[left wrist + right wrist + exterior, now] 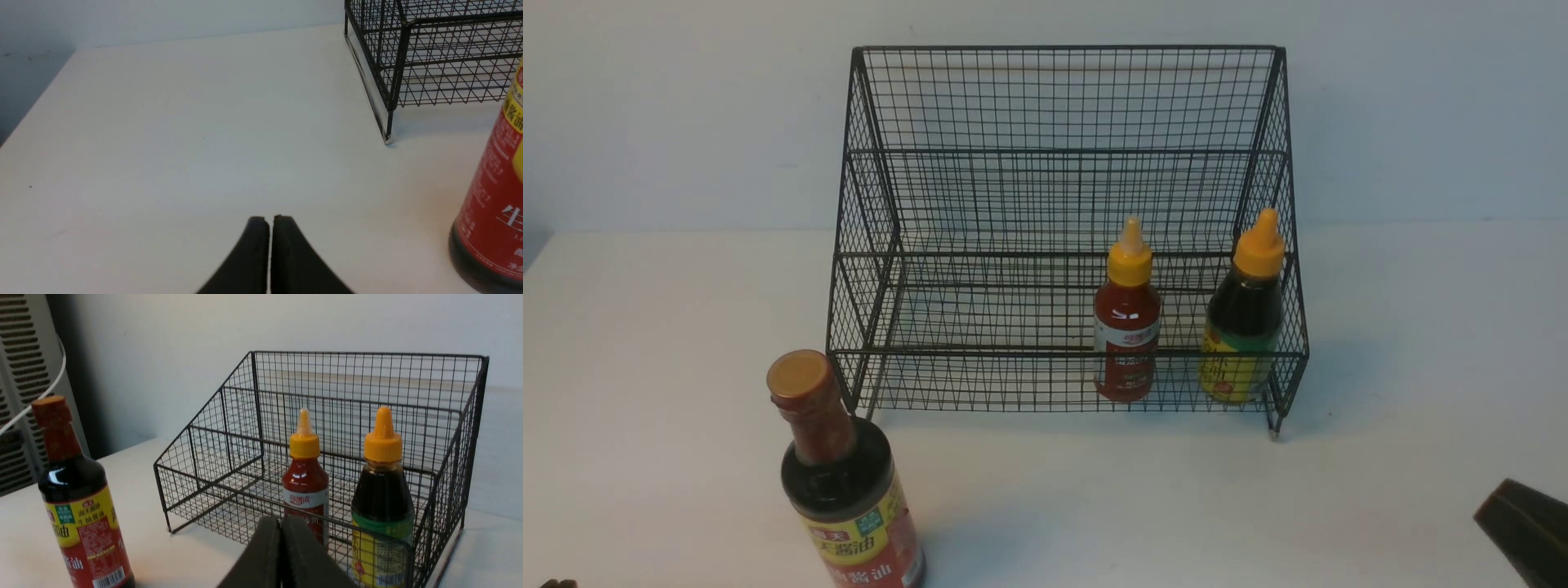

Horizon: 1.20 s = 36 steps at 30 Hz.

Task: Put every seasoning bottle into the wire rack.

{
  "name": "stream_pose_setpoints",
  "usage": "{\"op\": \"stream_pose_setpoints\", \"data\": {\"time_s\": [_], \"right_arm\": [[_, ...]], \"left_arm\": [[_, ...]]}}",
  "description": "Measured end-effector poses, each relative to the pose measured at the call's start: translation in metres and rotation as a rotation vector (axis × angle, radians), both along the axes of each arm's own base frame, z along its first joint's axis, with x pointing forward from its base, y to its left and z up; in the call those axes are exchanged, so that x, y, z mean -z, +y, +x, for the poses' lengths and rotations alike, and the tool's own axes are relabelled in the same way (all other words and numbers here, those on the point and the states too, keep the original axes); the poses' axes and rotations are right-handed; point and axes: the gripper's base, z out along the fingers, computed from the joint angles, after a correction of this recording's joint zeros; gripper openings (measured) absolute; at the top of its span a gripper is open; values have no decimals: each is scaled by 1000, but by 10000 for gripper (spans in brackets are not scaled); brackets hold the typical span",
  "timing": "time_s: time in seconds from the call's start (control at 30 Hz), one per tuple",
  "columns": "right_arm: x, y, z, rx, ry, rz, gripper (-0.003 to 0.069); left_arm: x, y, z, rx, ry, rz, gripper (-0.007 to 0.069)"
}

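The black wire rack (1062, 106) stands at the back middle of the table. Inside its lowest tier stand the small red-sauce bottle (1127, 314) and, in the right corner, the small dark-sauce bottle (1244, 314). Both also show in the right wrist view, the red one (305, 477) beside the dark one (382, 498). The big soy-sauce bottle (845, 490) stands upright on the table, outside the rack near its front left corner. My left gripper (270, 218) is shut and empty, low over bare table left of that bottle (494, 204). My right gripper (281, 519) is shut and empty, short of the rack's front.
The white table (670, 343) runs back to a pale wall. Its left edge (36, 102) drops off by a grey surface. A louvred panel (20, 375) and a white cable (49, 386) show beyond the soy-sauce bottle (81, 506) in the right wrist view.
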Motion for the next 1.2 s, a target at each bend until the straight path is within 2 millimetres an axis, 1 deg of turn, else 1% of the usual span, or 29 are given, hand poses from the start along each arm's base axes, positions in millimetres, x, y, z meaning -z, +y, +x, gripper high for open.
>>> {"op": "stream_pose_setpoints", "data": {"time_s": [0.2,0.3,0.4,0.43,0.47,0.5,0.57,0.63,0.7,0.77,0.83,0.93,1.2], "right_arm": [[6,0,0,4,44,-60,-15],[12,-4,2,52,34,-129,-15],[17,-11,3,141,39,-152,-15],[22,-17,3,216,41,-144,-15],[25,-20,3,254,43,-138,-15],[32,-25,2,319,51,-135,-15],[38,-29,1,363,57,-137,-15],[48,-35,-2,455,74,-138,-15],[51,-39,-4,512,80,-137,-15],[51,-41,-6,537,79,-135,-15],[57,-42,-8,564,125,-163,-15],[60,-43,-9,566,157,-184,-15],[60,-43,-9,563,161,-188,-15]], "left_arm": [[0,0,0,0,0,0,-5],[0,0,0,0,0,0,-5],[0,0,0,0,0,0,-5],[0,0,0,0,0,0,-5],[0,0,0,0,0,0,-5],[0,0,0,0,0,0,-5],[0,0,0,0,0,0,-5],[0,0,0,0,0,0,-5],[0,0,0,0,0,0,-5],[0,0,0,0,0,0,-5],[0,0,0,0,0,0,-5],[0,0,0,0,0,0,-5],[0,0,0,0,0,0,-5]]}}
